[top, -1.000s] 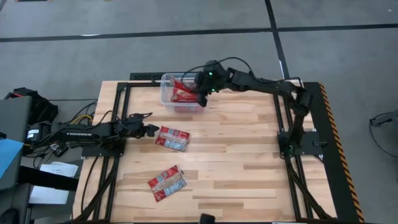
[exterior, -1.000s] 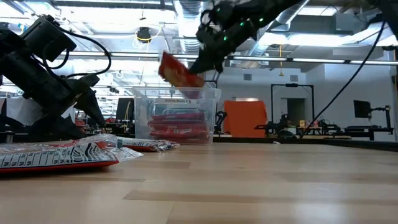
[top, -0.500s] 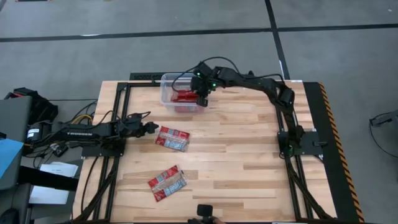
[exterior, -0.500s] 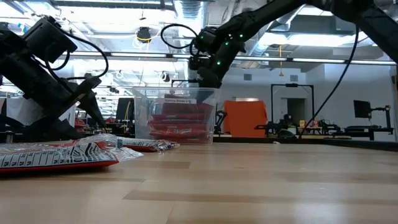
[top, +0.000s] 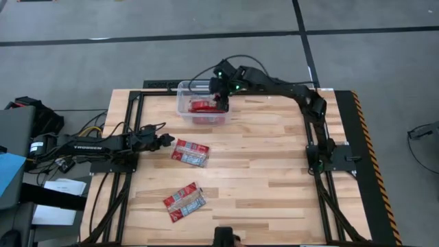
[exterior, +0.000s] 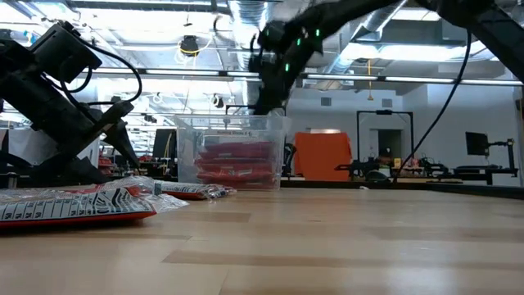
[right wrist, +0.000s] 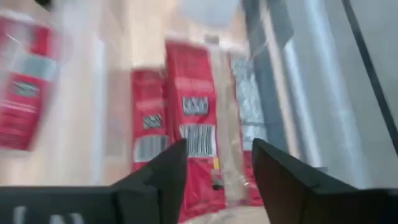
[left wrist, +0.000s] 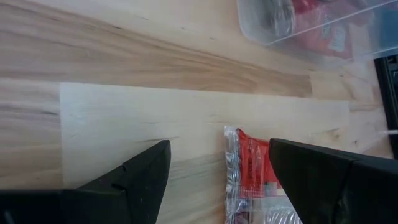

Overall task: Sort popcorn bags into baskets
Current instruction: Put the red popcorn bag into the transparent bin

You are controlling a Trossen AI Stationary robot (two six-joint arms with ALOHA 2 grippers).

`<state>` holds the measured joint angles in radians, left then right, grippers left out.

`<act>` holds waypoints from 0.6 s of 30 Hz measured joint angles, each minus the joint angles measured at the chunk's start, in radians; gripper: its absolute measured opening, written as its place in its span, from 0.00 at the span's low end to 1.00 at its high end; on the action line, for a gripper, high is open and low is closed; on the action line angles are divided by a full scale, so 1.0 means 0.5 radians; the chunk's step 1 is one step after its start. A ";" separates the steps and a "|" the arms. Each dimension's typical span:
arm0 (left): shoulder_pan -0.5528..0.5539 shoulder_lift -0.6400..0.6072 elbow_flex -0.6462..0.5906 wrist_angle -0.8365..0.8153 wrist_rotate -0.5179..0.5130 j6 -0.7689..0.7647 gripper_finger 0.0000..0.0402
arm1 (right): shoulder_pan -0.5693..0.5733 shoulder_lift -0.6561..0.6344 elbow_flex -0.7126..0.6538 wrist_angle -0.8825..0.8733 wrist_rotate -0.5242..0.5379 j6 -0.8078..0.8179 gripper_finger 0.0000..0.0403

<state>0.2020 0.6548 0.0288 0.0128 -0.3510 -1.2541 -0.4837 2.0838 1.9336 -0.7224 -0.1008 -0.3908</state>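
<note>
The clear basket stands at the table's far middle, with several red popcorn bags lying flat inside it. My right gripper hangs open over the basket's right end, above the bags and holding nothing. One popcorn bag lies flat on the table left of centre, and another lies nearer the front edge. My left gripper stands open just left of the first bag, apart from it.
The black frame rails run along the table's left, right and far sides. Bare wood lies across the table's middle and right. Cables and boxes sit off the left edge.
My right gripper carried a red popcorn bag over the basket, dipped to the rim and let it go. The bag now lies in the basket with the others. The gripper is now a little lower than when it held the bag.
</note>
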 joint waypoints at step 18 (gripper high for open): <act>-0.012 0.123 0.003 -0.022 0.438 0.194 0.65 | 0.368 -0.437 0.567 -1.162 -0.217 0.243 0.55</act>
<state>0.1962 0.7163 0.0303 0.0019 -0.1318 -1.1574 -0.2998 1.8655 2.2169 -1.3036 -0.2091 -0.2694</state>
